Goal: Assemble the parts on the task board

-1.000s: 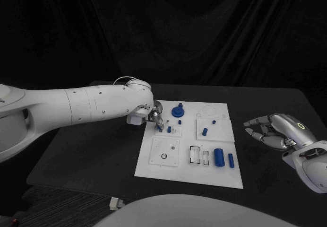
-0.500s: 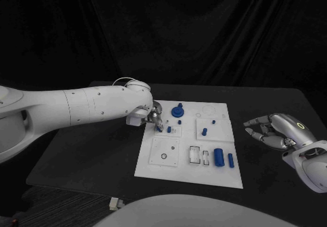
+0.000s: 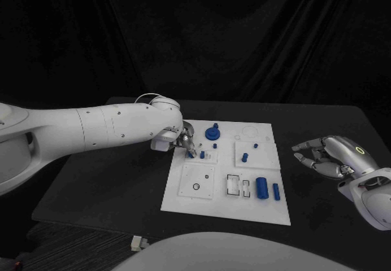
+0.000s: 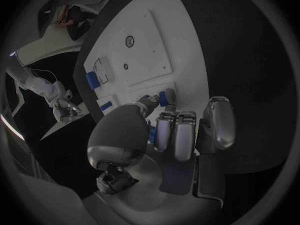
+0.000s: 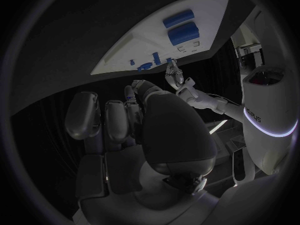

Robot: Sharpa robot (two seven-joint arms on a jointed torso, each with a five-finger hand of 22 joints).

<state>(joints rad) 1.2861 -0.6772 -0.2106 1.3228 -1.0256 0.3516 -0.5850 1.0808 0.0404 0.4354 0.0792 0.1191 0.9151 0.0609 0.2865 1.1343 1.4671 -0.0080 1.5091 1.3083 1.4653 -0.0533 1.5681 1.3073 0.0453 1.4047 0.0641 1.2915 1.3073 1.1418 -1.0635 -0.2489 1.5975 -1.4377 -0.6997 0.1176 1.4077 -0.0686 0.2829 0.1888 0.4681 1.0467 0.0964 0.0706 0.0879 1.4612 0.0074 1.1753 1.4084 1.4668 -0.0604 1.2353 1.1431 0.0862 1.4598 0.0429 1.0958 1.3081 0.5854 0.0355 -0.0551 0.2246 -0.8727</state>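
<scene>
The white task board (image 3: pixel 252 209) lies mid-table. My left hand (image 3: pixel 182 141) hovers over its far left part and pinches a small blue part (image 3: pixel 190 151) between thumb and a finger; the left wrist view shows this part (image 4: pixel 164 97) at the fingertips of the hand (image 4: pixel 181 135), just above the board (image 4: pixel 150 50). A round blue part with a peg (image 3: pixel 212 133) and several small blue pegs (image 3: pixel 245 156) stand on the board. Two blue cylinders (image 3: pixel 261 188) lie near its front right. My right hand (image 3: pixel 330 157) hangs off the board's right side, fingers loosely bent and holding nothing.
Recessed slots (image 3: pixel 233 184) and a small ring (image 3: pixel 195 187) mark the board's near half. The black table (image 3: pixel 114 186) stretches bare to the left of the board. In the right wrist view the board (image 5: pixel 150 40) with the cylinders (image 5: pixel 181 33) lies beyond my right hand (image 5: pixel 125 120).
</scene>
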